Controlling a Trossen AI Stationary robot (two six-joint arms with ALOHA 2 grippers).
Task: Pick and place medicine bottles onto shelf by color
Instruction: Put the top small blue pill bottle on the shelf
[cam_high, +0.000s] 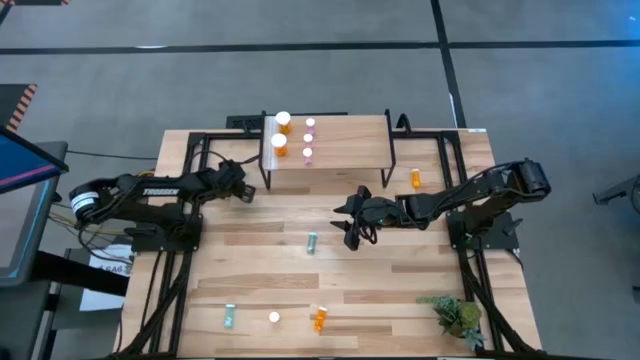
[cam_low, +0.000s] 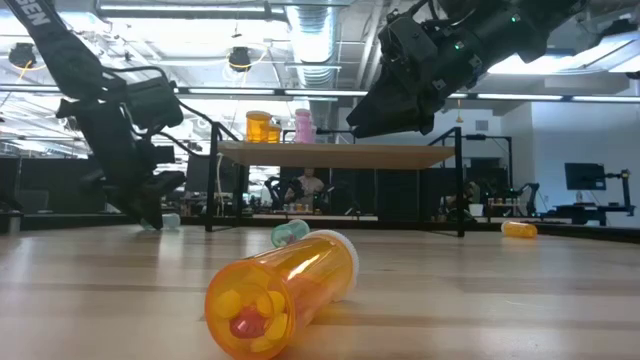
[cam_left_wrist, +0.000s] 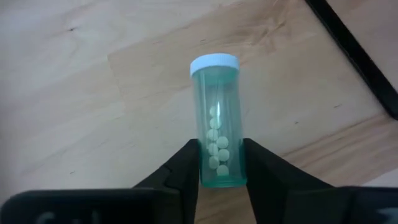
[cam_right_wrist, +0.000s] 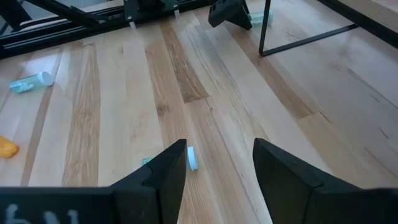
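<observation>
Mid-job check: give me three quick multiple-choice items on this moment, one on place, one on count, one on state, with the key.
1. Where is the left gripper?
A. beside the shelf's left legs
B. over the plant
C. at the table's near edge

2. How many bottles stand on the shelf?
A. two
B. five
C. eight

3. What lies between the left gripper's fingers?
A. nothing
B. an orange bottle
C. a teal bottle

Key: 1 A, the high view shows it there. 2 B, two orange and three pink on top. 3 C, the left wrist view shows the teal bottle between the fingers.

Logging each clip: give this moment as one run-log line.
left pincer: closing around lying teal bottle | right pincer: open, empty, mid-table | shelf: two orange, three pink bottles
</observation>
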